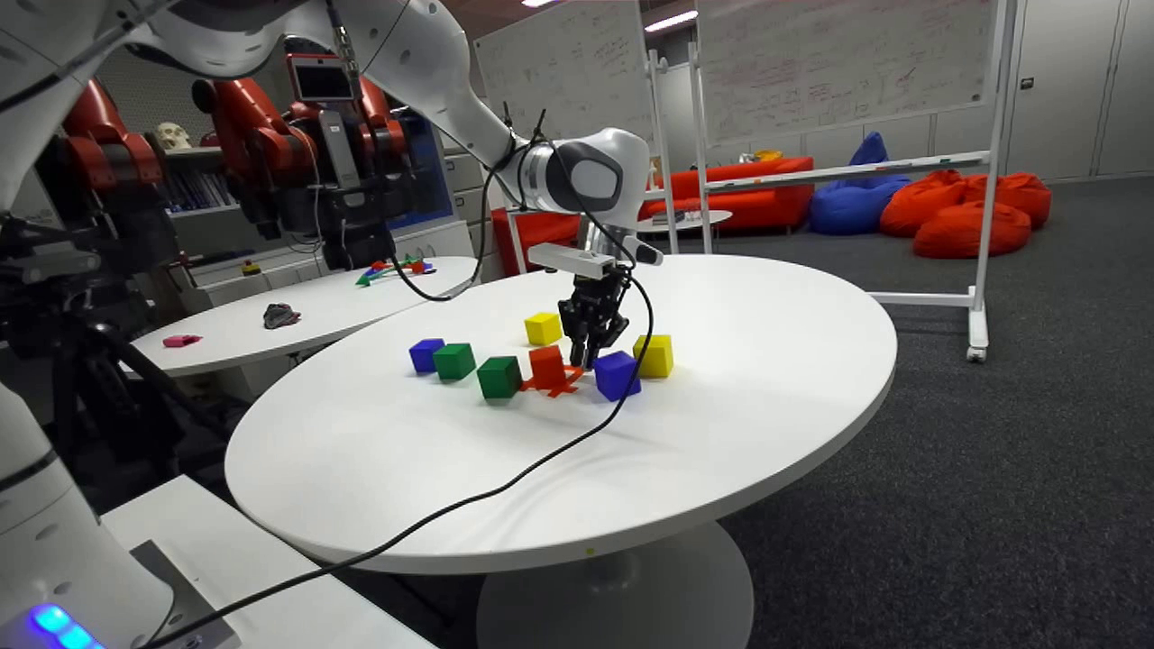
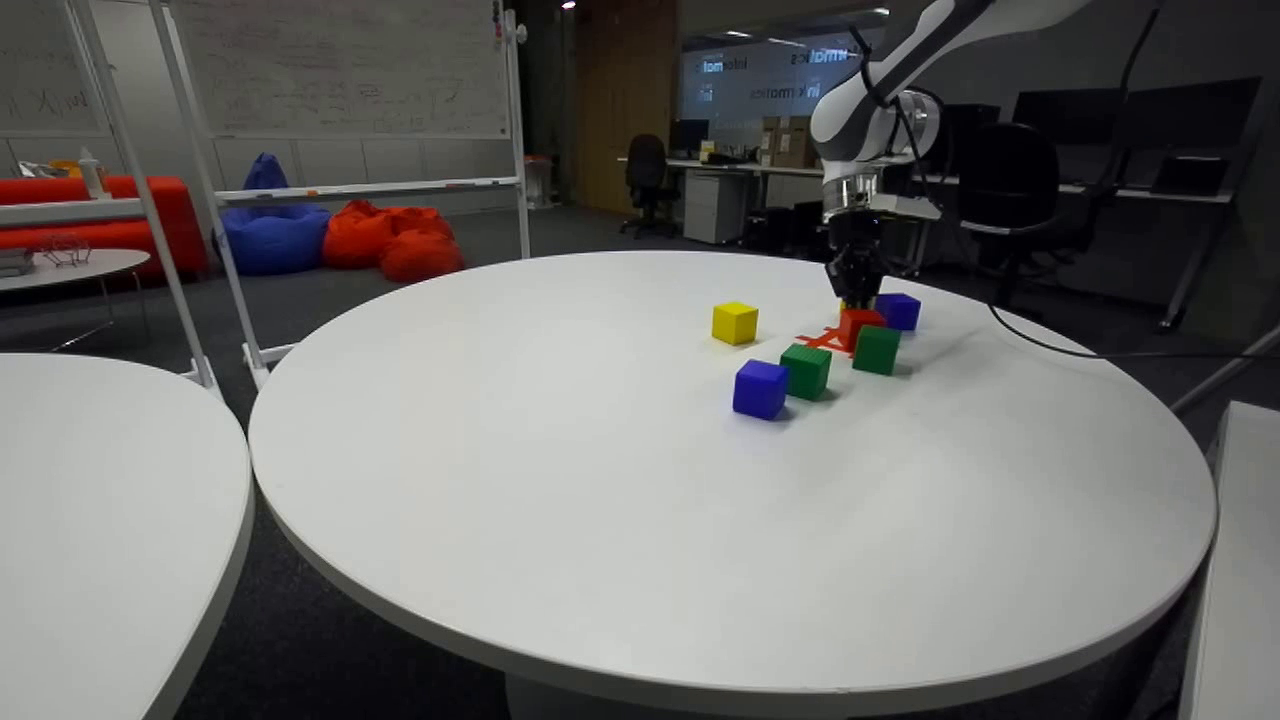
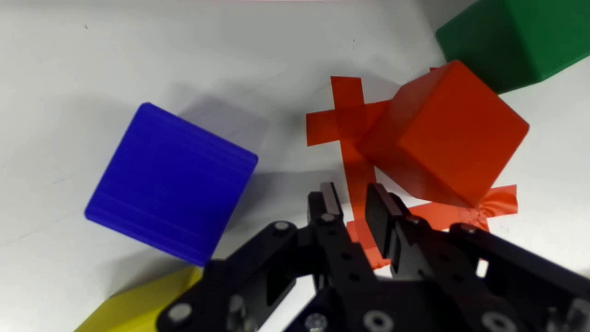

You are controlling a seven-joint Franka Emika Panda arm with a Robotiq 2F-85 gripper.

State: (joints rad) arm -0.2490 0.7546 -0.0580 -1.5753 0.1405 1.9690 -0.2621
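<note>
In the wrist view my gripper (image 3: 352,196) stands partly open, with a narrow gap and nothing between its fingers. Beneath it, strips of red tape (image 3: 346,94) cross on the white table. A red cube (image 3: 461,133) sits on the tape just to the right of the fingers, seemingly apart from them. On their left lies a blue cube (image 3: 173,184), and a yellow cube (image 3: 143,306) is partly cut off at the bottom. Behind the red cube is a green cube (image 3: 548,37). An exterior view has the gripper (image 1: 584,362) low between the red cube (image 1: 546,368) and blue cube (image 1: 616,374).
Farther off on the round table (image 1: 748,433) are another green cube (image 1: 454,361), another blue cube (image 1: 426,355) and another yellow cube (image 1: 543,328). A black cable (image 1: 478,496) droops from the arm across the tabletop. A second white table (image 2: 110,520) adjoins this one.
</note>
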